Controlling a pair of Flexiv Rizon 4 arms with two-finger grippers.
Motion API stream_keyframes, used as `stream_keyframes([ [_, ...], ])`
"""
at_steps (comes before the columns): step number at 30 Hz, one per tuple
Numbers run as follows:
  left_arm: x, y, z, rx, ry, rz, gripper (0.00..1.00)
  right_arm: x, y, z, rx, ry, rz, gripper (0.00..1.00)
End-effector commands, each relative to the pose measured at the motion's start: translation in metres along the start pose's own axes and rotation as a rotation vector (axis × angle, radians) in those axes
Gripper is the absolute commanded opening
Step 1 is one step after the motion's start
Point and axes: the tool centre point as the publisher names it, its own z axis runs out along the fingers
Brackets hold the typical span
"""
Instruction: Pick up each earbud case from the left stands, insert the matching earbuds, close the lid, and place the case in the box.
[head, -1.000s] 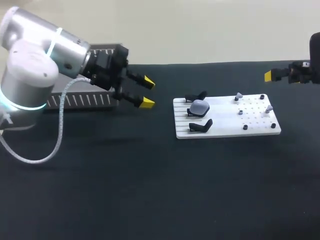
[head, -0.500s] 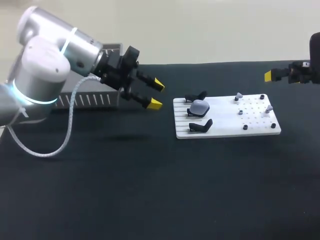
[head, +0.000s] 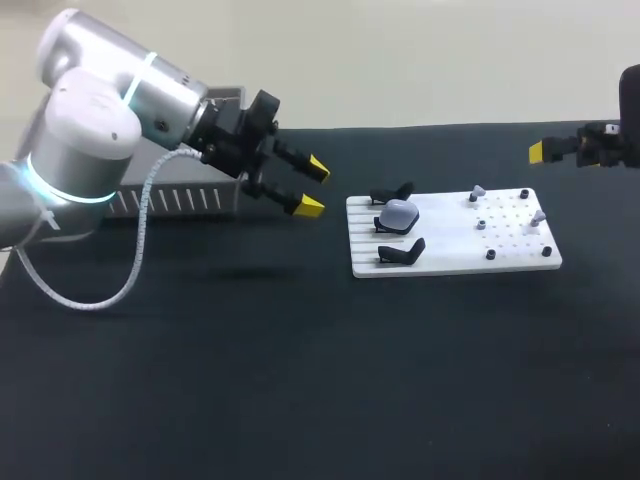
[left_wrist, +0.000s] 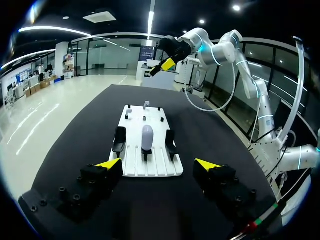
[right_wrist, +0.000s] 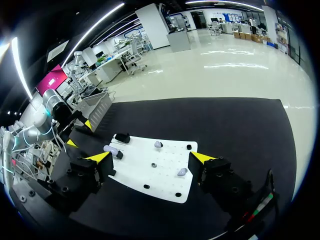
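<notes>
- Step in hand, by my read: the very first pick, with nothing grabbed yet. My left gripper (head: 313, 188) hangs over the table just short of the white board (head: 450, 260), jaws spread wide and empty.
- The earbud case (left_wrist: 146, 137) is a pale grey pod. It sits on the middle stand at the board's near end, pretty much dead ahead of my left fingers, with a bare black stand (left_wrist: 119, 140) on either side.
- My right gripper (right_wrist: 150, 157) hovers off past the board's far end, well apart from everything. Its jaws are wide too, holding nothing.
- The earbuds (head: 478, 191) are, I think, those little grey bits on the pegged half of the board. They're too small for me to say which one matches.
- The slotted grey box (head: 170, 201) sits behind my left arm.
- Next move, I reckon: ease the left gripper forward and line the fingers up on the case's two sides. Then close without clipping the neighbouring stands and lift it straight off.
</notes>
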Motion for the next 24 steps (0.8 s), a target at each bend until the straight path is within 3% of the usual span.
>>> stream_keyframes([
  [1, 0.000, 0.000, 0.007, -0.016, -0.016, 0.011, 1.00, 0.000, 0.000, 0.000, 0.001, 0.000, -0.001, 1.00],
  [24, 0.003, -0.007, 0.062, -0.054, -0.032, 0.047, 1.00, 0.000, 0.000, 0.000, 0.001, 0.000, -0.001, 1.00],
])
